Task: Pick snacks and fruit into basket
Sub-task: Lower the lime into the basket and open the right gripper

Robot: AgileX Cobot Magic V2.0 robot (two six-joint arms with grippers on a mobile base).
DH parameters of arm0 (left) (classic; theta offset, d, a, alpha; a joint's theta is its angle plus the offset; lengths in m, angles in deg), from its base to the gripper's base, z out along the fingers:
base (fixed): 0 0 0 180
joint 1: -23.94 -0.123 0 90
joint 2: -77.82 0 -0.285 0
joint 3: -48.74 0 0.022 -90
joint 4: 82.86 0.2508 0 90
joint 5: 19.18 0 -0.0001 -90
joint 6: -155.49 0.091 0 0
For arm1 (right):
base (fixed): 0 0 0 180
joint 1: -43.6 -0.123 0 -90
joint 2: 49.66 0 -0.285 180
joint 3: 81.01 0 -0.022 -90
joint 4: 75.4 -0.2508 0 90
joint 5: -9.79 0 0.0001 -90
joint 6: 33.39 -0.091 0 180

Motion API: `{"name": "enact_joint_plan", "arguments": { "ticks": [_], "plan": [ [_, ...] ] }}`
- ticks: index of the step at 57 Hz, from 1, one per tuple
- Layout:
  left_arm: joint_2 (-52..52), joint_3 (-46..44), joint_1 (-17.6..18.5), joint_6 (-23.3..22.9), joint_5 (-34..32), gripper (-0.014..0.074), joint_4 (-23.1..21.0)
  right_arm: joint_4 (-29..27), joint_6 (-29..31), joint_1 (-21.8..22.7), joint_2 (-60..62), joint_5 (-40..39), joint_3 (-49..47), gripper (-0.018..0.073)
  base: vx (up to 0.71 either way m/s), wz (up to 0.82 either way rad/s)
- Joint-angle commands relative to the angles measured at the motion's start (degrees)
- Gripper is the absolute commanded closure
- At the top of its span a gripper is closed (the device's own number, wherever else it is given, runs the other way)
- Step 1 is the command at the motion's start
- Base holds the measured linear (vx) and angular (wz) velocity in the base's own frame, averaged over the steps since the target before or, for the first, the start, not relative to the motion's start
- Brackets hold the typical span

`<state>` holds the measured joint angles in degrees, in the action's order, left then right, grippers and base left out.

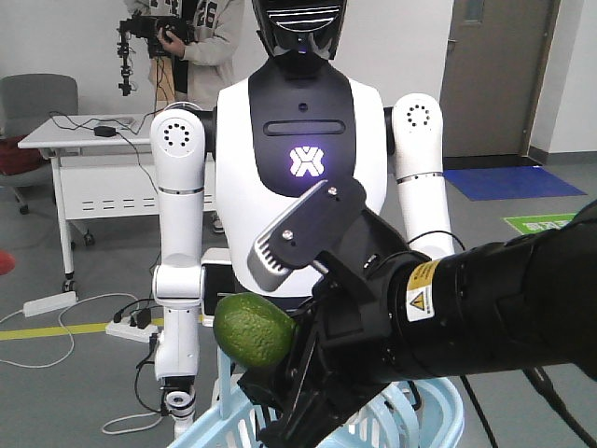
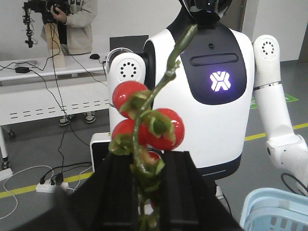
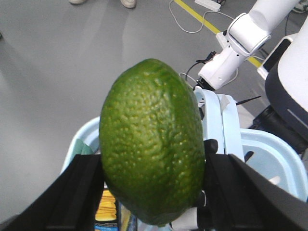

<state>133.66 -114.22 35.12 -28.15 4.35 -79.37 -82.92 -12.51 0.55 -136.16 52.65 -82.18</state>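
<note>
My right gripper (image 1: 280, 353) is shut on the fruit (image 1: 254, 329), a dark green pebbly oval, and holds it just above the pale blue basket (image 1: 438, 411). In the right wrist view the fruit (image 3: 151, 139) fills the space between the black fingers (image 3: 84, 192), with the basket rim (image 3: 269, 154) below. A mint-green corner (image 3: 85, 147) inside the basket looks like the snacks pouch; its window and label are hidden. My left gripper (image 2: 147, 166) is shut on the green stem of a cherry tomato vine (image 2: 163, 129) and holds it upright, left of the basket (image 2: 274, 211).
A white humanoid robot (image 1: 303, 168) stands right behind the basket. A yellow packet (image 3: 106, 207) lies in the basket under the fruit. A person with a camera rig (image 1: 177, 33), a white table (image 1: 89, 140) and floor cables (image 1: 56, 308) are further back.
</note>
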Motion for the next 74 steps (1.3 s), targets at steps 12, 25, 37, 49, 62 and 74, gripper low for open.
{"name": "enact_joint_plan", "arguments": {
  "ticks": [12,25,37,49,62,74],
  "plan": [
    [-0.4,-1.5,0.3,-0.5,-5.0,0.0603,-0.2,-0.4,-2.5,-6.3,1.3,-1.8,-1.8,0.0566,0.0,0.0],
    [-0.4,-1.5,0.3,-0.5,-4.9,0.0603,-0.2,2.7,-2.9,-9.8,1.4,-4.1,-6.9,0.0566,0.0,0.0],
    [-0.4,-1.5,0.3,-0.5,-4.6,0.0603,-0.2,9.9,-7.4,-9.8,1.3,0.1,-12.1,0.0566,0.0,0.0],
    [-0.4,-1.5,0.3,-0.5,-4.7,0.0603,-0.2,11.1,-9.5,-9.8,-2.0,7.6,-12.1,0.0566,0.0,0.0],
    [-0.4,-1.5,0.3,-0.5,-4.7,0.0603,-0.2,11.6,-9.6,-9.8,-6.9,9.6,-12.1,0.0566,0.0,0.0],
    [-0.4,-1.5,0.3,-0.5,-4.7,0.0603,-0.2,11.6,-10.0,-9.8,-10.4,13.8,-12.1,0.0564,0.0,0.0]
  ]
}}
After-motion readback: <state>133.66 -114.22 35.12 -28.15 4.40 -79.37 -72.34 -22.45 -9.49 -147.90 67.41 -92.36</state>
